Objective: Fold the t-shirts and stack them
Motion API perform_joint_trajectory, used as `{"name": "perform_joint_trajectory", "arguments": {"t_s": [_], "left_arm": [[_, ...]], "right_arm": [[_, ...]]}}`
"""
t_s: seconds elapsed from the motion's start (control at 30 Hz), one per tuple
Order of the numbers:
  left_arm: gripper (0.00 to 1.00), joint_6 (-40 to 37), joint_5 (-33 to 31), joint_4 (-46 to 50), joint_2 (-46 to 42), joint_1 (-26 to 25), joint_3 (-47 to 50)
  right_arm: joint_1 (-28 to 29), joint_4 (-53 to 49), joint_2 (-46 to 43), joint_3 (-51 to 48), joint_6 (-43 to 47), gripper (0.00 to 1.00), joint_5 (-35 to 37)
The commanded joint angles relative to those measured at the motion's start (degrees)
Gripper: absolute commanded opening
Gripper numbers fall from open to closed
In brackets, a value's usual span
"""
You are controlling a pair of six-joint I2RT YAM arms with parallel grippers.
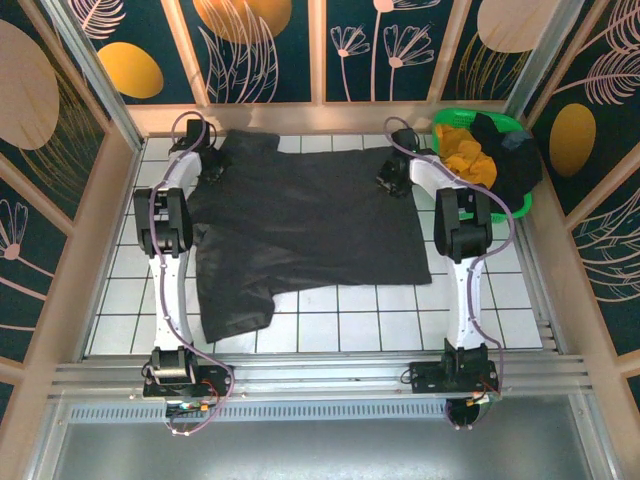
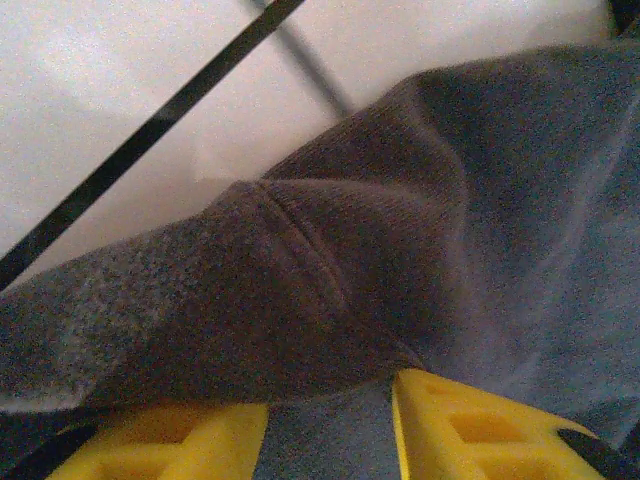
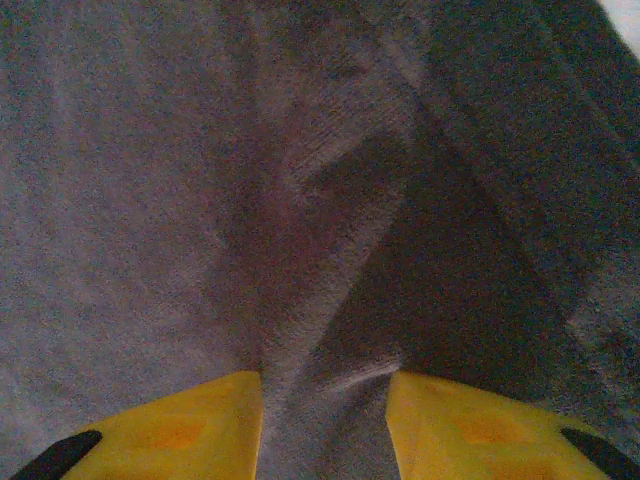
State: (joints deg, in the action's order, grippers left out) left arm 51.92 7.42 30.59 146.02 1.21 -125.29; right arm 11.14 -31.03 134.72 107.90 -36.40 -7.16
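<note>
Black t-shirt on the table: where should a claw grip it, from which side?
Grip the black t-shirt at its far edge, near the corners, from above. It lies flat on the table, so only a pinched-up ridge gives hold.

A green basket point(image 1: 448, 114) sits in the far right corner. The table point(image 1: 340, 325) has white square tiles with thin dark lines between them. Dark blue walls point(image 1: 265, 50) stand around it, with pale flowers and orange blobs painted on. A shiny metal rail point(image 1: 320, 375) runs along the near edge.
</note>
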Motion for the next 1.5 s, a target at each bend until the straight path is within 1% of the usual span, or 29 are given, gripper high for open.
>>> {"name": "perform_joint_trajectory", "arguments": {"t_s": [0.0,0.07,0.13,0.2,0.27,0.3,0.37,0.43,0.5,0.57,0.63,0.7,0.83,0.93,0.97,1.07,1.17,1.37,1.47], "left_arm": [[0.46,-3.5,2.6,2.6,6.6,0.7,-9.1],[0.53,-3.8,4.6,0.3,8.0,0.9,-12.2],[0.62,-4.7,5.8,-2.9,7.0,1.0,-12.2],[0.66,-5.7,5.1,-5.4,3.5,0.8,-9.9],[0.70,-6.7,2.3,-7.0,-3.2,0.3,-4.8],[0.71,-7.5,-0.3,-7.2,-7.7,-0.3,-0.9],[0.70,-7.7,-4.3,-6.2,-16.5,-1.2,7.4],[0.66,-5.0,-7.5,-0.6,-25.5,-2.3,16.9],[0.62,-3.9,-9.4,4.7,-33.4,-4.1,26.3],[0.60,-2.8,-11.1,7.2,-42.2,-6.8,39.6],[0.57,-0.2,-10.4,8.1,-52.2,-9.7,53.7],[0.56,2.2,-9.1,10.2,-59.4,-12.6,64.4],[0.56,7.9,-7.2,15.7,-71.5,-19.8,78.6],[0.56,11.7,-6.6,18.8,-76.2,-24.8,83.4],[0.57,12.3,-7.0,21.1,-77.2,-25.6,84.4],[0.60,13.1,-8.9,23.6,-79.4,-25.8,86.5],[0.62,14.3,-10.1,23.7,-80.2,-25.8,88.2],[0.60,16.2,-10.2,19.9,-80.3,-25.8,93.0],[0.59,16.7,-9.8,19.5,-80.1,-25.8,93.8]], "right_arm": [[-2.0,-7.3,6.1,4.6,-0.2,0.41,-0.6],[-2.3,-7.0,7.3,7.7,1.2,0.43,-2.6],[-2.3,-6.1,7.4,10.4,3.1,0.45,-5.7],[-2.2,-6.5,6.6,12.5,4.5,0.46,-7.5],[-1.9,-6.3,3.4,12.0,5.6,0.48,-7.2],[-1.9,-5.4,0.6,10.2,5.7,0.49,-6.8],[-1.9,-2.8,-5.5,5.0,5.9,0.50,-6.3],[-1.8,-1.2,-12.3,-1.5,6.3,0.52,-5.2],[-1.7,-0.1,-18.2,-7.7,7.1,0.52,-4.7],[-1.4,0.7,-24.0,-14.5,7.9,0.52,-4.4],[-1.0,2.0,-30.6,-22.6,8.8,0.53,-5.3],[-0.2,3.0,-36.0,-29.6,9.5,0.54,-6.7],[1.8,2.6,-44.5,-39.7,10.0,0.54,-7.6],[2.5,2.8,-48.5,-43.7,9.0,0.56,-9.1],[2.9,2.8,-49.1,-44.3,8.6,0.56,-9.6],[4.2,2.9,-49.7,-45.5,8.4,0.56,-10.4],[4.9,2.8,-49.6,-46.0,8.0,0.56,-10.8],[5.1,2.0,-50.4,-46.7,8.0,0.56,-10.8],[5.1,1.0,-50.7,-46.6,8.1,0.56,-10.7]]}}
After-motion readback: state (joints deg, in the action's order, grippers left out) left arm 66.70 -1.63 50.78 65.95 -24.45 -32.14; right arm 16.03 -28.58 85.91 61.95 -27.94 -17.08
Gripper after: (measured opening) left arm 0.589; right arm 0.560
